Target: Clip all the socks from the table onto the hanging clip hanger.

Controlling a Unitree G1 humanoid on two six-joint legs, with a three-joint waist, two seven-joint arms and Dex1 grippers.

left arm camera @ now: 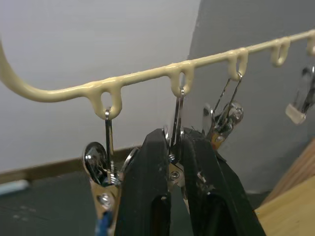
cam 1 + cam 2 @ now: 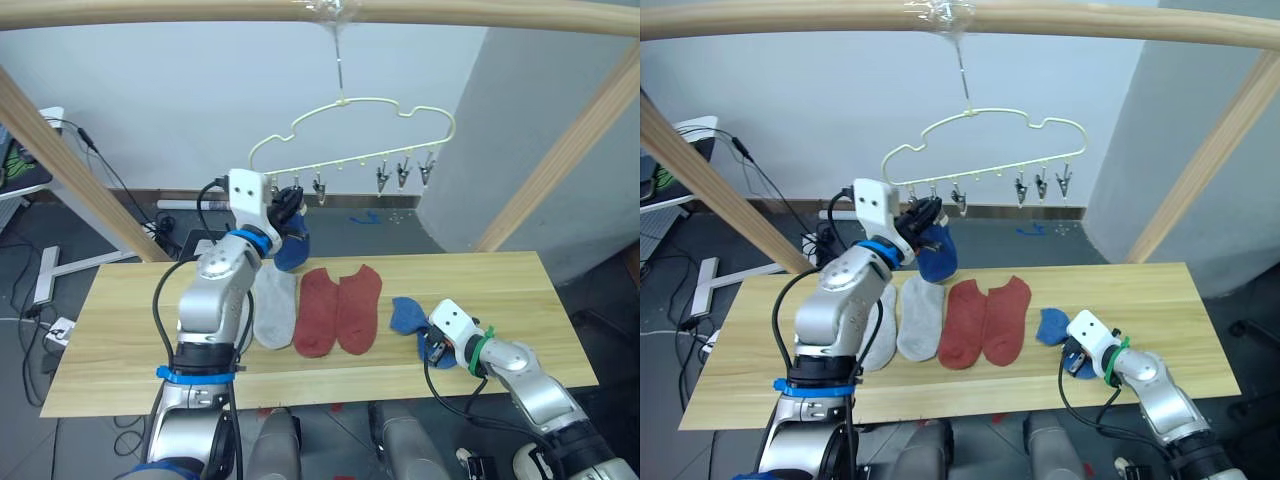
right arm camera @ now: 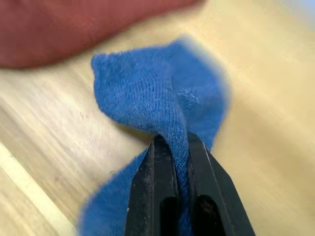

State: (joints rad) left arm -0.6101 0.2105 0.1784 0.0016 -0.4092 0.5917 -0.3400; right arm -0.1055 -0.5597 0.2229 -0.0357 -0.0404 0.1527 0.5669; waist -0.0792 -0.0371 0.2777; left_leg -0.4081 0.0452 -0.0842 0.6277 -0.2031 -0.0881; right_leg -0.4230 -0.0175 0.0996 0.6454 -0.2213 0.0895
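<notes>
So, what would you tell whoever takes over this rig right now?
Left hand: raised at the clip hanger, shut on a clip; a blue sock hangs just below.
Right hand: low on the table, shut on the second blue sock.
Done: at most the first blue sock.
Left: the second blue sock, two grey socks and two red socks lying flat.
</notes>
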